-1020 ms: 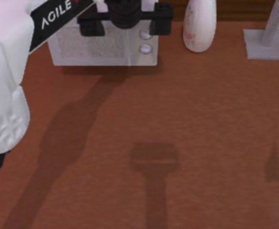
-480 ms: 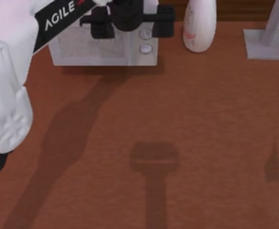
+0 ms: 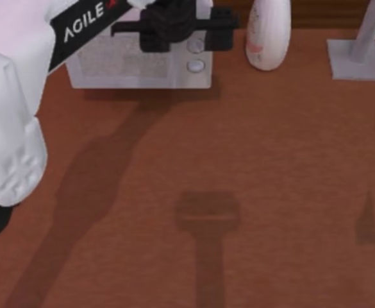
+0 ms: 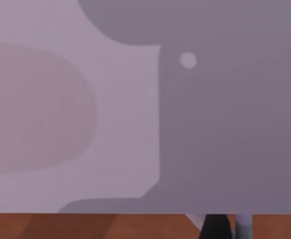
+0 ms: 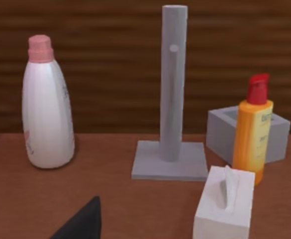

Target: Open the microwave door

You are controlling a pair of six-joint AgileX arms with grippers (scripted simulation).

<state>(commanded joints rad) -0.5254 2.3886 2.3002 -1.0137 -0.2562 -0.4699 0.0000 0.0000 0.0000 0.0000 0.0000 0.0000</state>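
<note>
The light-grey microwave point(image 3: 139, 76) stands at the table's far edge, left of centre. Its door point(image 3: 120, 62), with the speckled window, faces the table, and two silver knobs point(image 3: 195, 56) sit right of it. My left gripper point(image 3: 187, 35) hovers over the microwave's top front edge by the knobs, open, holding nothing. In the left wrist view a grey microwave surface point(image 4: 225, 124) fills nearly everything, with one black fingertip point(image 4: 216, 228) at the edge. My right gripper point(image 5: 80, 225) is outside the top view and shows only as a black tip over the table.
A white bottle with a pink cap point(image 3: 268, 35) stands just right of the microwave. A grey post on a square base point(image 3: 360, 59) is at the far right. The right wrist view also shows an orange pump bottle point(image 5: 253, 132), a grey box point(image 5: 224, 127) and a white tissue box point(image 5: 225, 204).
My left gripper has slid to the right over the microwave's top, toward the knobs, and its fingers have drawn somewhat closer together. The door has not moved.
</note>
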